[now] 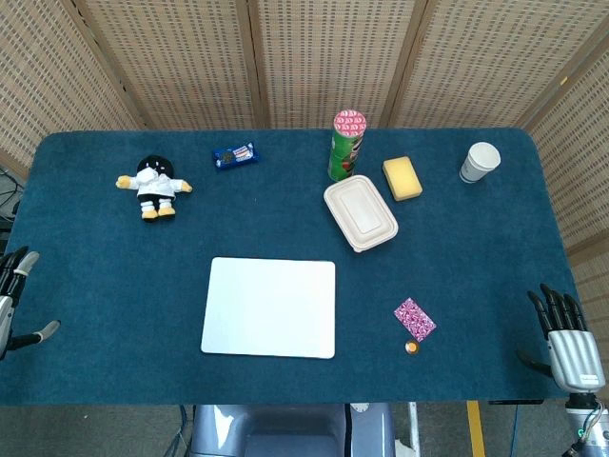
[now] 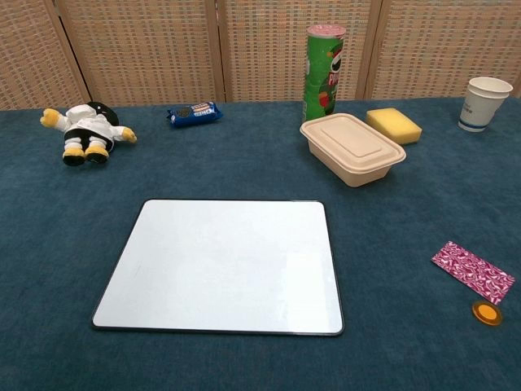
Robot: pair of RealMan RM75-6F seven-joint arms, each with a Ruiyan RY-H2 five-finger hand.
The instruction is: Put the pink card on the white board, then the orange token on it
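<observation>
The white board (image 1: 269, 307) (image 2: 223, 264) lies flat in the middle of the blue table, with nothing on it. To its right lies the pink patterned card (image 1: 415, 318) (image 2: 473, 271), and the small round orange token (image 1: 411, 347) (image 2: 487, 313) sits just in front of the card. My right hand (image 1: 567, 341) hovers at the table's right front edge, fingers spread and empty, well right of the card. At the left edge my left hand (image 1: 13, 297) shows only in part, fingers apart, holding nothing. Neither hand appears in the chest view.
At the back stand a green chip can (image 1: 346, 145), a beige lidded box (image 1: 360, 211), a yellow sponge (image 1: 402, 178) and a paper cup (image 1: 480, 162). A plush doll (image 1: 153, 187) and a blue snack packet (image 1: 235, 155) lie at the back left.
</observation>
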